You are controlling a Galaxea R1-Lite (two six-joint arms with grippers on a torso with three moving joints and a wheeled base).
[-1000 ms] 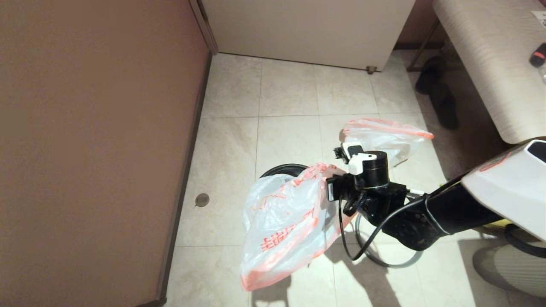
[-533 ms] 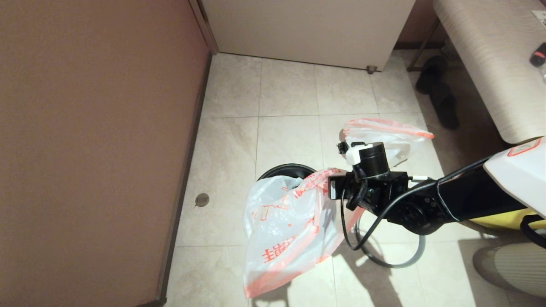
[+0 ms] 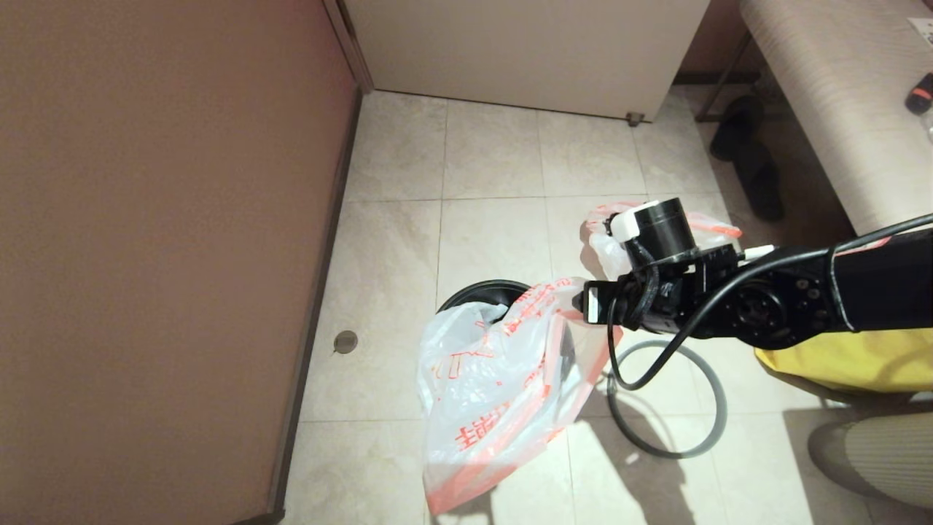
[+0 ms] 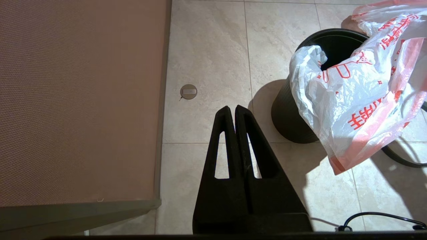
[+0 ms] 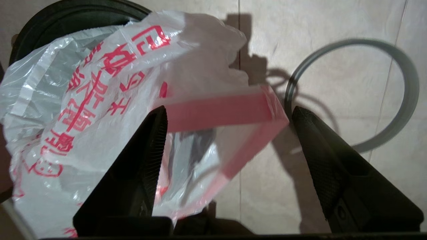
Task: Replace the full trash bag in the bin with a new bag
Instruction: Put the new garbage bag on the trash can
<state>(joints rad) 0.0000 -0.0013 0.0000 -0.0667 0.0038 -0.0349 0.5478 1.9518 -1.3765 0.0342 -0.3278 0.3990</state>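
Observation:
The new bag (image 3: 496, 386), translucent white with red print and a pink-red edge band, lies draped over the black bin's rim, covering part of the bin's mouth. My right gripper (image 5: 229, 111) is open; the bag's (image 5: 100, 100) pink band lies slack between its wide-apart fingers. The full trash bag (image 3: 602, 248) rests on the floor behind the right wrist, partly hidden. The grey rim ring (image 3: 667, 452) lies on the tiles below the right arm. My left gripper (image 4: 232, 108) is shut on nothing, held over the floor beside the bin (image 4: 293, 116).
A brown wall (image 3: 146, 219) runs along the left and a white cabinet (image 3: 525, 51) stands at the back. A bench (image 3: 838, 109), black slippers (image 3: 751, 160) and a yellow fabric bag (image 3: 838, 364) are on the right. A floor drain (image 3: 345, 340) sits near the wall.
My right arm has moved up a little, its wrist still over the new bag. The new bag shifted slightly with it and more of the ring shows.

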